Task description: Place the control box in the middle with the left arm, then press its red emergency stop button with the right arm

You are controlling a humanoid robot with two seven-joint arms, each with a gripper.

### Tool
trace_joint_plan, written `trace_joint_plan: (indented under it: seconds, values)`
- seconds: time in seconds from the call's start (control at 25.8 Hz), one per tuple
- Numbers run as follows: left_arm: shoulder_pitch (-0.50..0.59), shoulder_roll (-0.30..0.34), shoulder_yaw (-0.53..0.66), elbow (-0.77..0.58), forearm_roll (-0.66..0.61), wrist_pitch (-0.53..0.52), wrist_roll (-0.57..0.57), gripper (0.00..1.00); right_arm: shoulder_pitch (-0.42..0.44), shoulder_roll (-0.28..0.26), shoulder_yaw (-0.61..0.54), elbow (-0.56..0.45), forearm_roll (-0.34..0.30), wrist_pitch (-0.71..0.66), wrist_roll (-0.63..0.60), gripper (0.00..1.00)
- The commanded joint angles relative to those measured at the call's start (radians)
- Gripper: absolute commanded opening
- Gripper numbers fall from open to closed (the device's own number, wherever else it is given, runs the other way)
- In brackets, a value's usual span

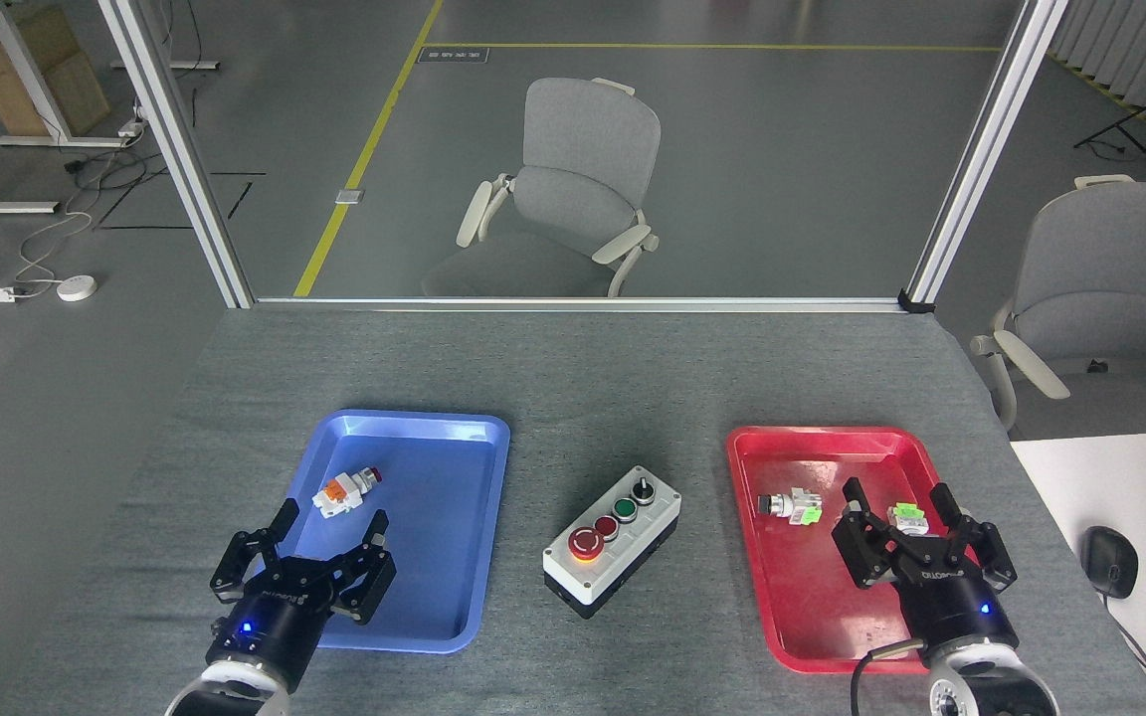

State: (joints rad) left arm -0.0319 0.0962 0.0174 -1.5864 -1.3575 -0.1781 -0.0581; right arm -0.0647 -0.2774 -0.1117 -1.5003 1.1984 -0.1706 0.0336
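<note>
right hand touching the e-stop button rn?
Apart. The head view shows the right hand open over the red tray, with bare grey cloth between it and the red emergency stop button on the control box.

The left arm enters at the lower left, its silver-white round wrist at the bottom edge and a blue light on the black body; the left gripper [330, 519] points up and away with its fingers spread wide, holding nothing. The right arm enters at the lower right, a black cable looping beside its wrist; the right gripper [898, 497] likewise has its fingers spread and empty.
</note>
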Motion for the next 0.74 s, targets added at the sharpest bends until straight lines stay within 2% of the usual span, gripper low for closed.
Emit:
trace_joint_plan:
  seconds: [0.0,0.19,0.35,0.7]
  values:
    - [0.000,-0.032,-0.002,0.000,0.001,0.017,0.000,0.98,0.008,-0.014,-0.008,0.000,-0.003,-0.003,-0.020,0.98]
    - [-0.002,-0.075,-0.001,-0.001,0.003,0.022,0.000,0.98,0.019,-0.008,0.000,0.002,-0.005,-0.004,-0.014,0.98]
    - [-0.002,-0.098,-0.002,0.011,0.004,0.054,0.009,0.98,0.031,0.044,0.020,0.009,-0.002,-0.006,-0.009,0.98]
    - [0.000,-0.105,0.001,0.026,0.008,0.062,0.032,0.98,0.032,0.041,0.023,0.020,0.010,-0.006,-0.009,0.98]
